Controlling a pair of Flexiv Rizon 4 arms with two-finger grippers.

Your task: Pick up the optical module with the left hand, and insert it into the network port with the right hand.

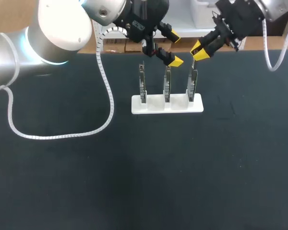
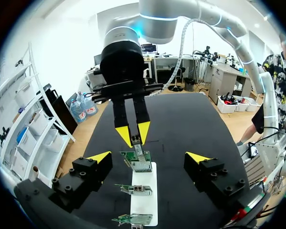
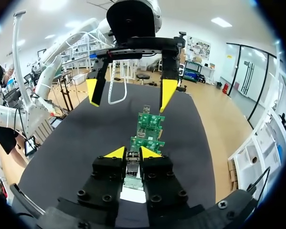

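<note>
Yellow fingertips of my right hand [image 3: 132, 152] sit close together, clamped from both sides on the small optical module [image 3: 132, 159]. I judge it is gripped high so that its free end is left clear for plugging in. The module's long axis runs at a slant, in line with the fingers. Its lower end aims down at the network port [image 2: 142, 166] on the end board [image 1: 193, 82], at the right end of the white holder [image 1: 153, 106]; I cannot tell whether it has entered the port. The boards stand upright in a row in the holder, I think so they can take a straight downward push. The holder sits near the far edge of the table [image 1: 134, 172]. My left hand [image 1: 174, 48] hangs above the middle board [image 1: 167, 85], fingers wide apart, holding nothing.
</note>
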